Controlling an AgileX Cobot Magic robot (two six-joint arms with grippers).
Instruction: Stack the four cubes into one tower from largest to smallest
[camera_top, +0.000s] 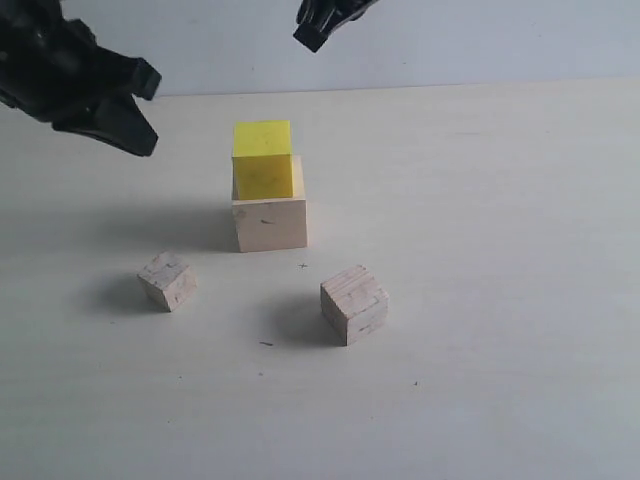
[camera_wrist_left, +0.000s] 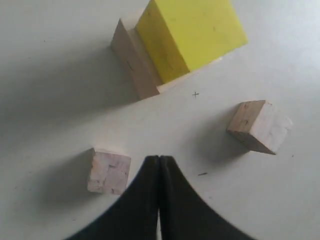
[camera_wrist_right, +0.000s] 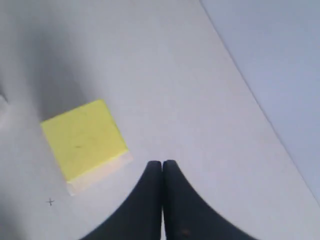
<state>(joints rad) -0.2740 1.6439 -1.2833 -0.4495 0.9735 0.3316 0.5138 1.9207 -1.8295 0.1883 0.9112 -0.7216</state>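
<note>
- Your left gripper (camera_wrist_left: 159, 159) and right gripper (camera_wrist_right: 162, 164) are hanging empty, jaws together.
- Mid-sized grainy pale wooden cube (camera_top: 354, 303) is sitting alone on the worktop (camera_top: 520, 300): likely light, rigid, so be pinching opposite flat faces.

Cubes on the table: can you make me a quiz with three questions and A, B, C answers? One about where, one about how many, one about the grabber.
1. Where is the yellow cube?
A) on the large pale cube
B) lying alone
C) in a gripper

2. How many cubes sit alone, not stacked?
A) one
B) two
C) four

3. The left gripper is:
A) wide open
B) shut and empty
C) shut on a cube

Answers:
1 A, it rests on the large pale cube's top.
2 B, the small cube and the grainy cube stand apart from each other and from the stack.
3 B, its fingers touch with nothing between them.
</note>
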